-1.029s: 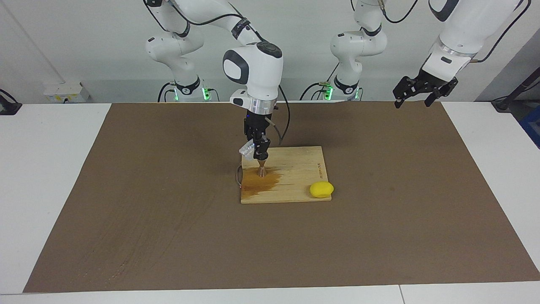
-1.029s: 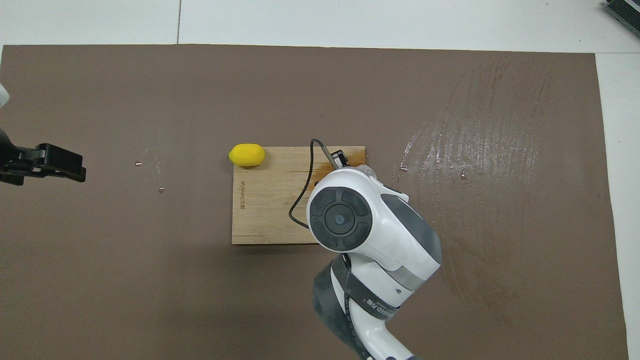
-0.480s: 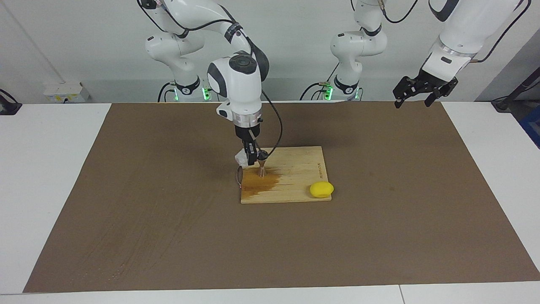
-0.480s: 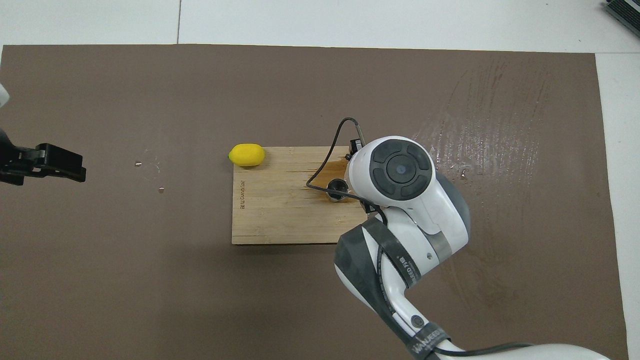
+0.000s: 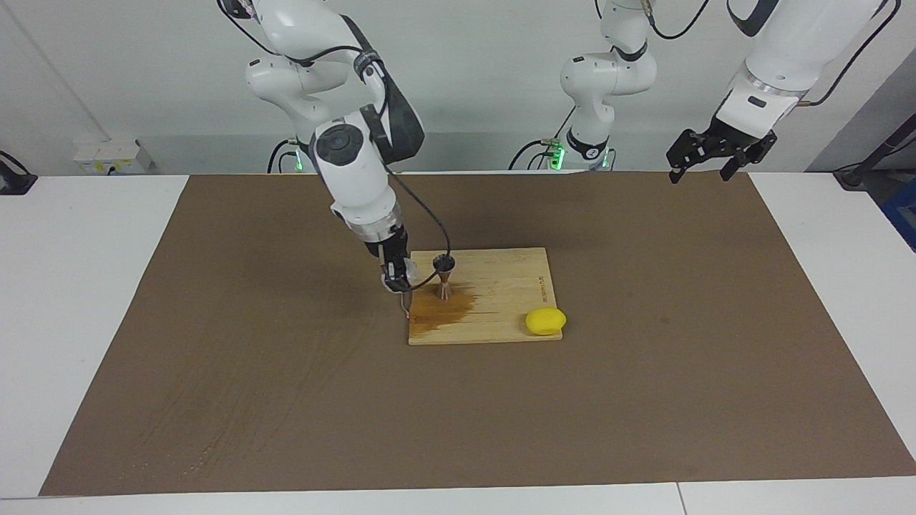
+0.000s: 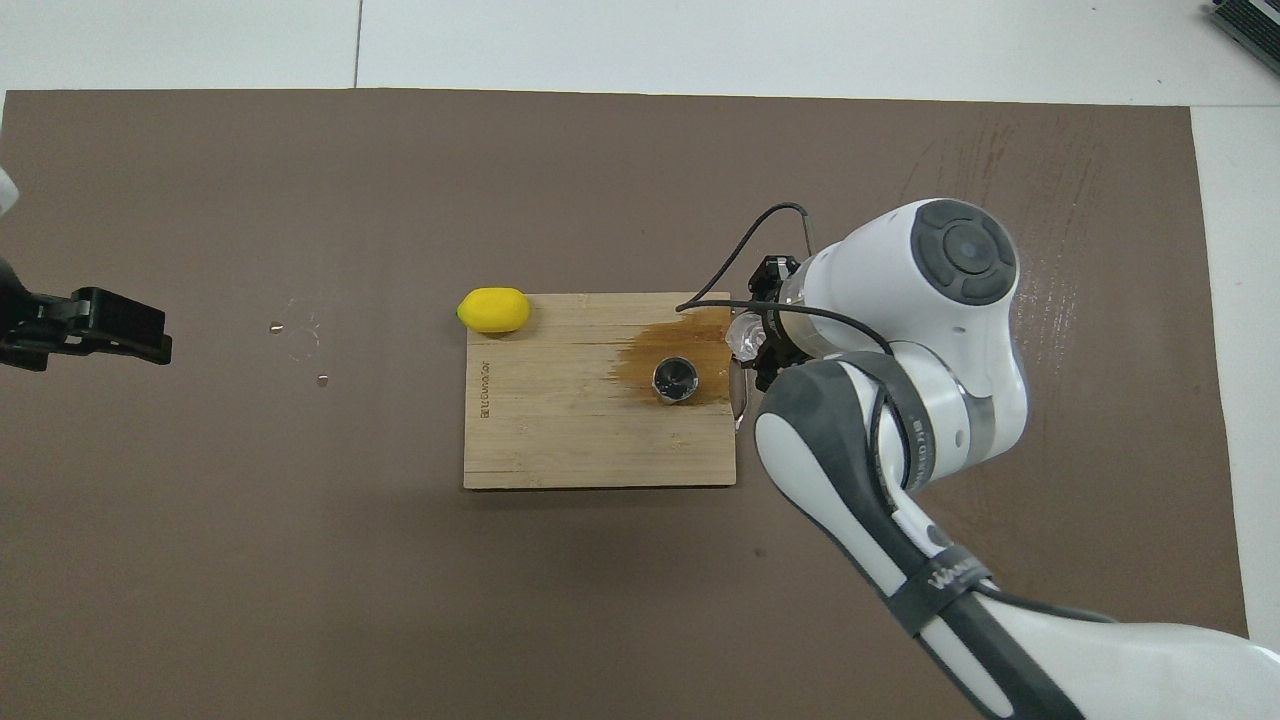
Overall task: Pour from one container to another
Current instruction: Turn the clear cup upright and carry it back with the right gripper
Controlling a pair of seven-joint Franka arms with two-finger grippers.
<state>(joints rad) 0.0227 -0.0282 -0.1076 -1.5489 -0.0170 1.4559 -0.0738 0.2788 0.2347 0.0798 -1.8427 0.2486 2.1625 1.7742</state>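
One jigger (image 6: 675, 380) mouth overhead, waist (image 5: 444, 284) facing

A brown mat (image 5: 286, 357) covers the table (image 5: 86, 286), carrying a wooden board (image 5: 501, 286).

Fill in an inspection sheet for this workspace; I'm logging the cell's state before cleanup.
Surface: brown mat on a white table; streaky marks on the mat toward the right arm's end.
Job's things: jigger upright on the board, in a brown wet stain; clear cup in the right gripper.
Clutter: lemon at the board's corner farthest from the robots, toward the left arm's end.
Grippers: right gripper low at the board's edge beside the jigger, shut on the cup; left gripper waits, raised over the mat's edge, open.
Cables: black cable looping off the right wrist.
Surroundings: white wall box at the table's edge.
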